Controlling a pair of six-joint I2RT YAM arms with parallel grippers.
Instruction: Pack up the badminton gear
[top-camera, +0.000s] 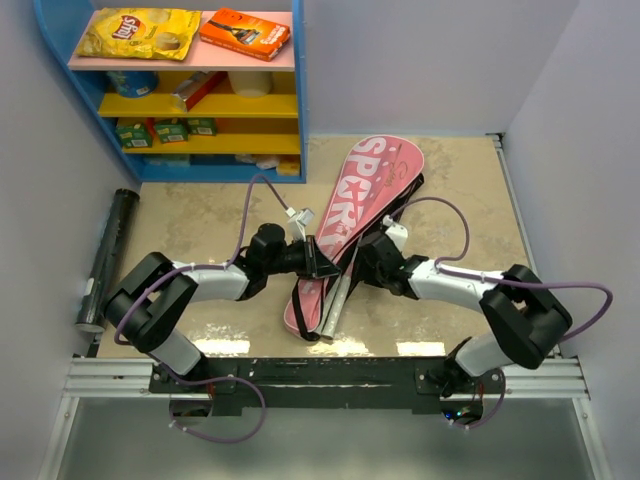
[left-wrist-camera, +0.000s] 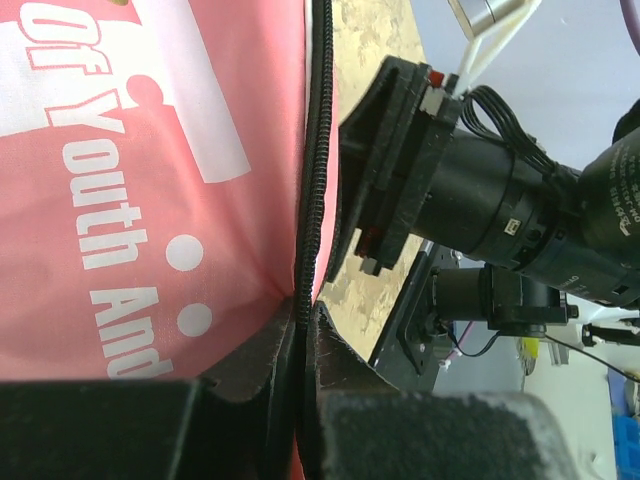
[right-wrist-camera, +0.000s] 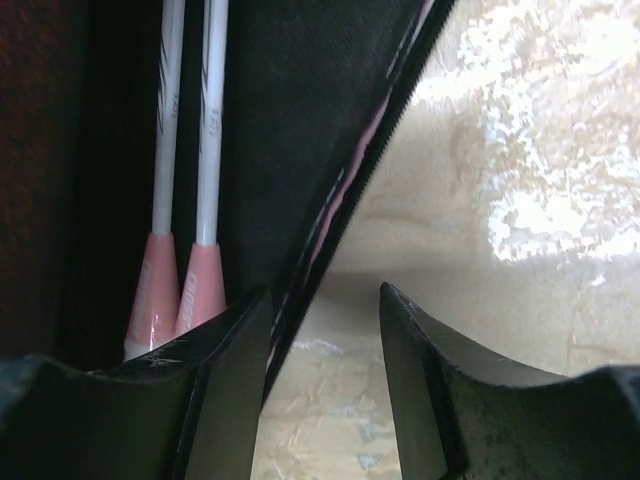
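The pink "SPORT" bag (top-camera: 365, 185) lies slantwise mid-table. My left gripper (top-camera: 322, 260) is shut on the bag's black zipper edge (left-wrist-camera: 318, 180), with the jaws (left-wrist-camera: 303, 310) pinched around it and pink cloth (left-wrist-camera: 150, 200) to the left. My right gripper (top-camera: 358, 265) is open at the bag's other edge; its jaws (right-wrist-camera: 325, 300) straddle the black zipper edge, and the black flap (right-wrist-camera: 300, 130) brushes the left finger. Two pink-and-white rackets (right-wrist-camera: 185, 150) lie inside the open bag, with a handle end (top-camera: 335, 305) sticking out. The black tube (top-camera: 105, 258) lies far left. No shuttlecocks show.
A blue shelf unit (top-camera: 300, 90) stands at the back left, holding a yellow chip bag (top-camera: 140, 32), an orange box (top-camera: 245, 32) and other snacks. White walls close in both sides. A metal rail (top-camera: 320, 372) runs along the near edge.
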